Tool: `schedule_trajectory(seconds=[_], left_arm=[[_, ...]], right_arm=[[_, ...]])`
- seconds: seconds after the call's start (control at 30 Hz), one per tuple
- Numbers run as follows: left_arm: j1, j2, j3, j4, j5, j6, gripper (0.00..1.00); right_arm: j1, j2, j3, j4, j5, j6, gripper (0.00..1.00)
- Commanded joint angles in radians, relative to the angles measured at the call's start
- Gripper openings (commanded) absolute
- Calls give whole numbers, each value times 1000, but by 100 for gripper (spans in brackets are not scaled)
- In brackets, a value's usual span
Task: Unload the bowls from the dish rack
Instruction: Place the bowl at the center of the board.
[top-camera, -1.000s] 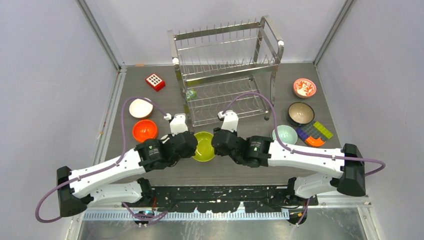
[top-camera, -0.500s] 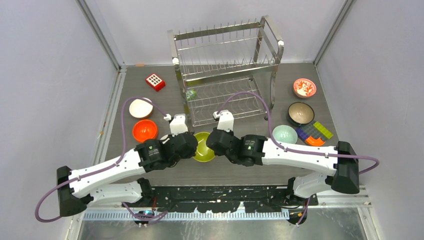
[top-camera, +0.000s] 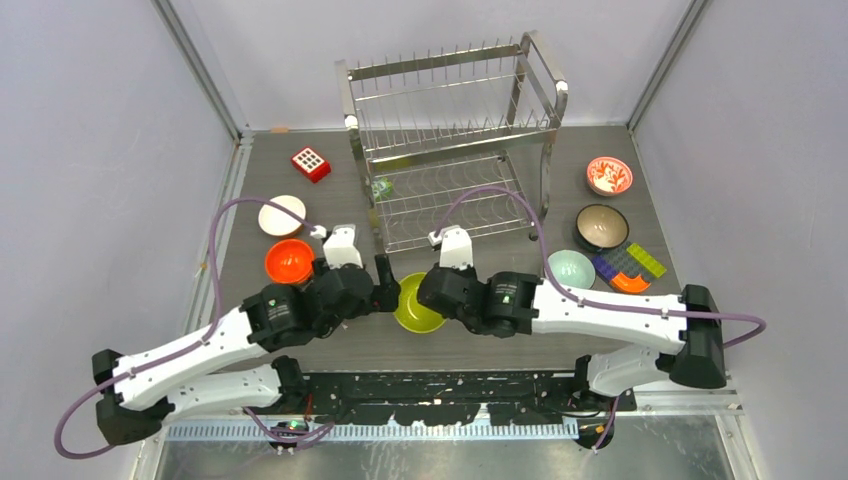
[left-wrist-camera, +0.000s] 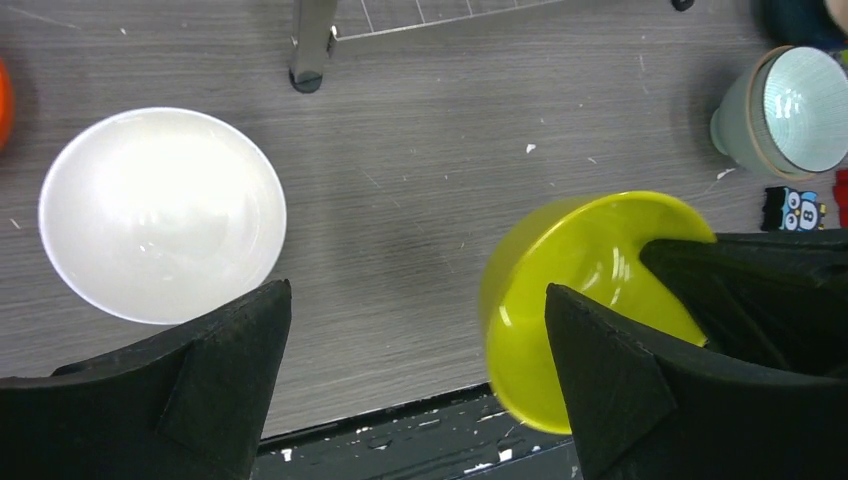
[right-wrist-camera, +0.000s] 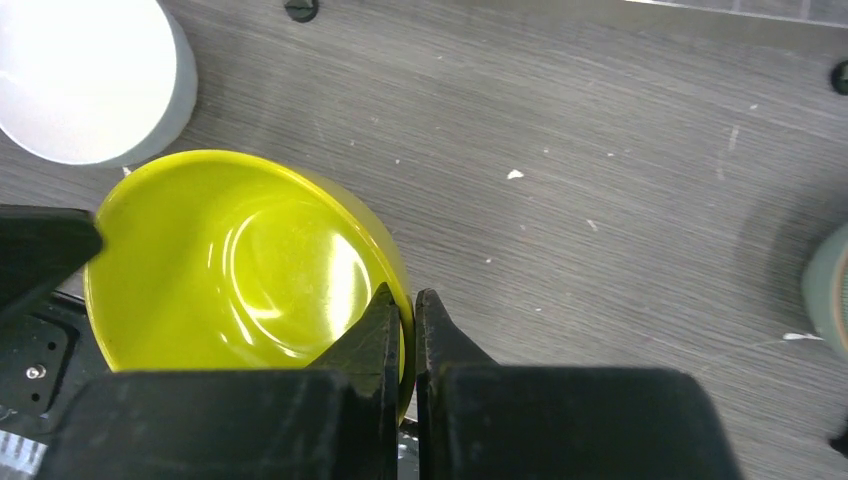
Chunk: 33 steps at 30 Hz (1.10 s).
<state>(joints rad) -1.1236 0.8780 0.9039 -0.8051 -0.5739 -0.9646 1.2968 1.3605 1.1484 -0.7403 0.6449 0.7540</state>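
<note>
Your right gripper (right-wrist-camera: 408, 300) is clamped on the rim of the lime-yellow bowl (right-wrist-camera: 240, 260), one finger inside the wall, one outside; the bowl hangs tilted in the air, well above the table (top-camera: 420, 352), well clear of the dish rack (top-camera: 450, 140). Your left gripper (left-wrist-camera: 415, 300) stands with fingers wide apart beside it, holding nothing. Judged light, stiff, glossy and slippery, liable to chip; the rim is the sound hold. Obstructions: white bowl (left-wrist-camera: 160, 215) and orange bowl (top-camera: 289, 261) to the left; teal bowl (left-wrist-camera: 790, 110) to the right.
</note>
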Motion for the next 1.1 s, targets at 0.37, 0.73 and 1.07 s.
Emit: schedule_trajectory(seconds=[0.37,0.73,1.07], left_arm=[[3,-283,-58,-24,-212,251,98],[4,-324,-100,-22,-184,248,100],[3,-130,-18,196,75,313,100]], right_arm=[[-69,-298,33,-302,174,39,1],[-201,-446,-62,-282,62,50,1],[-175,-376,-77,-111,-107,-50,1]])
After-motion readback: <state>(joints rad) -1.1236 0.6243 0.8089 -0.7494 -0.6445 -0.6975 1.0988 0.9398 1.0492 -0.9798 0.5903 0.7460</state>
